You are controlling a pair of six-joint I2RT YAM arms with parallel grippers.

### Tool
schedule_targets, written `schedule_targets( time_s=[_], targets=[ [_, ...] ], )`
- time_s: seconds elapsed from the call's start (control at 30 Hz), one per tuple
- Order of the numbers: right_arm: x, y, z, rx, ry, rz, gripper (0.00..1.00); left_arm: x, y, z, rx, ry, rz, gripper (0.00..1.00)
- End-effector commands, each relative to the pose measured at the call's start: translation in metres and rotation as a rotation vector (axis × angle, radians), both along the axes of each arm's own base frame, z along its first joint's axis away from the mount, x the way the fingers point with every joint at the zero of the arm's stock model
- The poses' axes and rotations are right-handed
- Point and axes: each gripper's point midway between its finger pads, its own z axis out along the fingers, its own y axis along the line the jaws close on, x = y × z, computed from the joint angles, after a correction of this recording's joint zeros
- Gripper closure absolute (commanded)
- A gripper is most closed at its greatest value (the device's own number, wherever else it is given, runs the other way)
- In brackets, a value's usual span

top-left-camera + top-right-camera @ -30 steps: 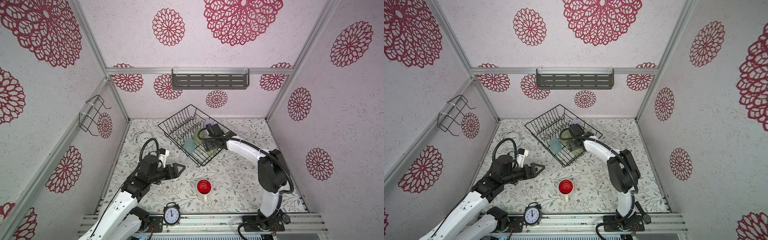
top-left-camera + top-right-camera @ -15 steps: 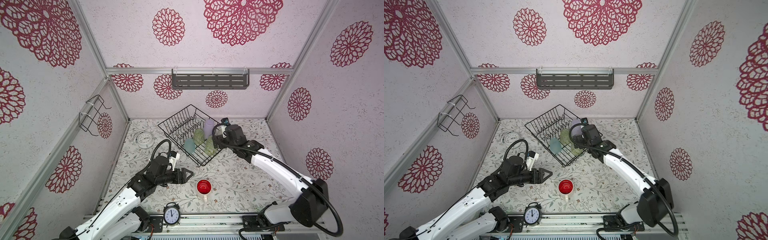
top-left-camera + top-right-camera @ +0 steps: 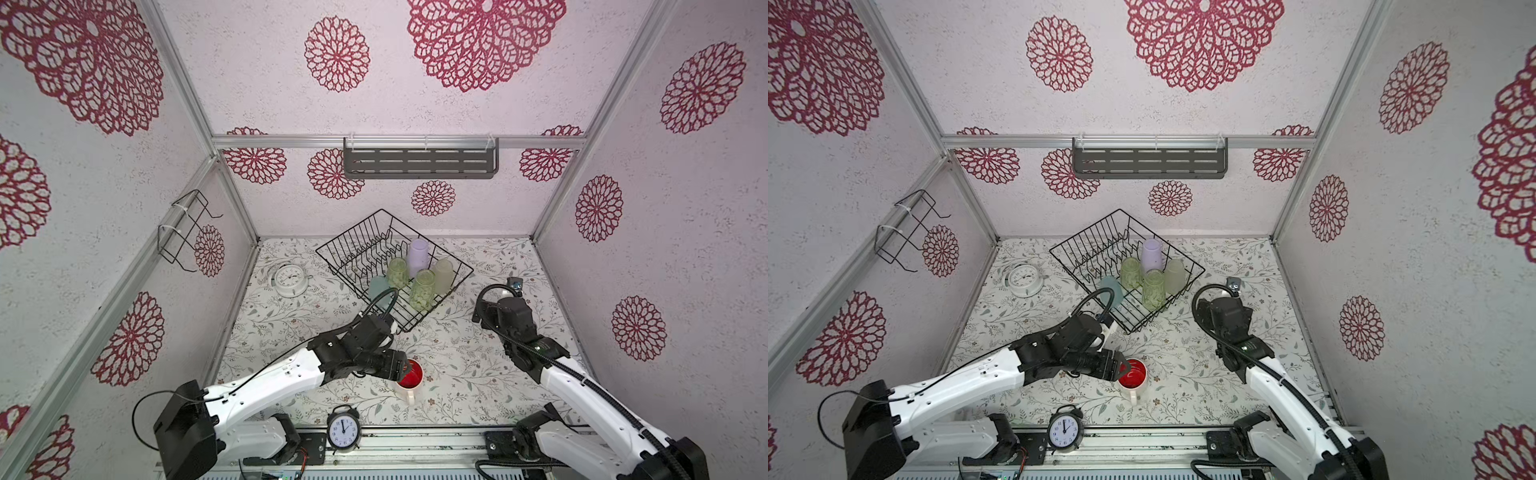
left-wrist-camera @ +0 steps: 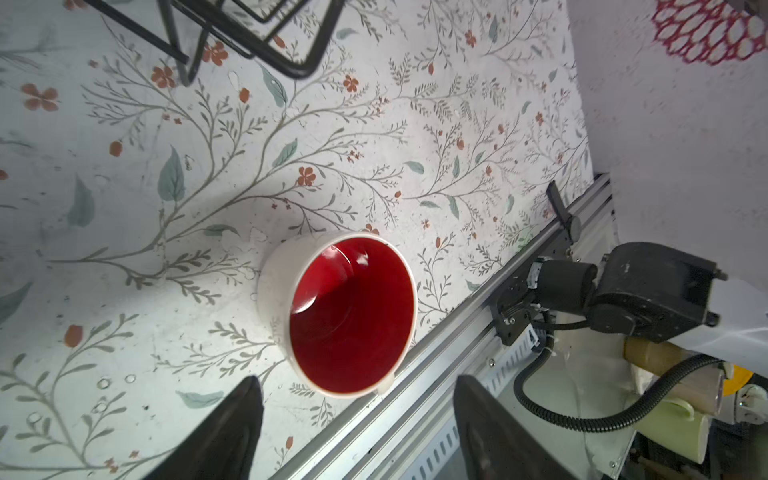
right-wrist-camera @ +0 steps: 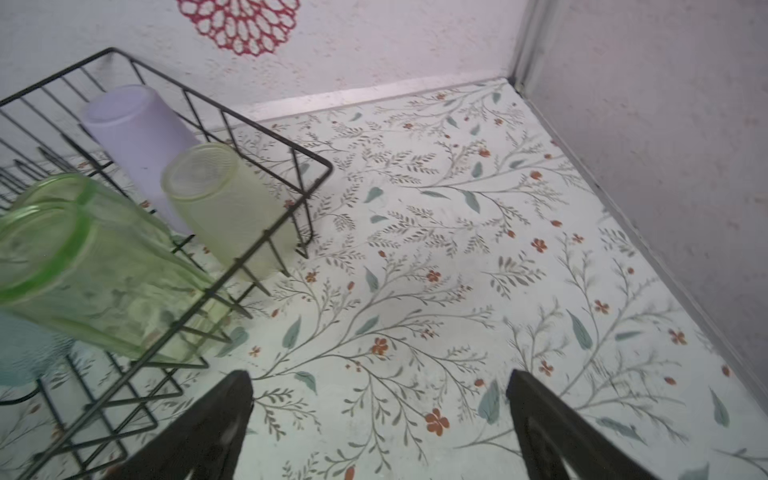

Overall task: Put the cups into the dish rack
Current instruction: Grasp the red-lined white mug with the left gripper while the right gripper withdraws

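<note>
last cup out: mug on desk, l gripper lined up on it

five of six cups sit in the dish rack (image 3: pixel 349 249) at the far middle of the desk (image 3: pixel 457 353): lilac cup (image 3: pixel 417 257) farthest back, pale yellow cup (image 3: pixel 444 274) by the right corner, one green cup (image 3: pixel 397 272) next to another green cup (image 3: pixel 422 289), light-blue cup (image 3: pixel 378 291) at the near-left wall. they look mouth-down, prob to drain, and are bunched on the side w/o plate tines.

the mug (image 4: pixel 353 316), white w/ red inside, stands upright on the desk near the front edge, well apart from the rack, handle toward the near side.

left gripper (image 3: pixel 400 366) is low at the mug's left side, jaws apart, nothing held. in the wrist view the mug is just ahead, centred btw the fingers, not touched. the handle is out of the way, so a side grip on the body looks open.

right gripper (image 5: pixel 379 374) has its jaws wide apart and empty, over bare desk just right of the rack, prob parked clear for the l arm.
</note>
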Motion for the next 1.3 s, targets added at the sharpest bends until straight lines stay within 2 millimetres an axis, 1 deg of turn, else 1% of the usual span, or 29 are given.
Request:
schedule_targets(
  time_s=[0.0,0.13,0.3,0.4,0.5,0.53,0.63,0.8,0.97,1.0,1.1,1.2,1.27],
  targets=[
    [0.001,-0.003,0.022,0.106,-0.120,-0.041,0.01,0.002,0.007,-0.015,0.091,0.016,0.032,0.24],
    [-0.002,-0.004,0.022,0.119,-0.135,-0.039,0.01,0.001,0.011,-0.030,0.175,0.041,0.051,0.21],
    [-0.001,-0.002,0.023,0.134,-0.138,-0.029,0.01,-0.003,0.015,-0.051,0.284,0.069,0.058,0.23],
    [-0.001,-0.001,0.023,0.146,-0.140,-0.030,0.01,-0.001,0.015,-0.061,0.339,0.072,0.072,0.31],
    [-0.002,0.000,0.023,0.155,-0.139,-0.024,0.01,0.003,0.013,-0.063,0.363,0.054,0.082,0.34],
    [-0.002,0.000,0.024,0.157,-0.141,-0.024,0.01,0.004,0.013,-0.064,0.369,0.047,0.085,0.36],
    [-0.003,0.000,0.023,0.158,-0.140,-0.023,0.01,0.007,0.015,-0.063,0.381,0.034,0.093,0.47],
    [-0.005,0.000,0.021,0.165,-0.141,-0.023,0.01,0.003,0.022,-0.066,0.382,0.034,0.096,0.61],
    [-0.005,0.001,0.020,0.186,-0.153,-0.023,0.01,0.003,0.019,-0.069,0.375,0.048,0.099,0.63],
    [-0.005,0.001,0.021,0.192,-0.154,-0.022,0.01,0.003,0.018,-0.070,0.378,0.049,0.099,0.66],
    [-0.005,0.002,0.022,0.197,-0.158,-0.020,0.01,0.004,0.018,-0.071,0.386,0.048,0.102,0.77],
    [-0.005,0.002,0.025,0.199,-0.165,-0.014,0.01,0.004,0.023,-0.066,0.378,0.031,0.118,0.86],
    [-0.005,0.003,0.025,0.200,-0.166,-0.010,0.01,0.003,0.020,-0.059,0.327,0.018,0.114,0.89]
  ],
)
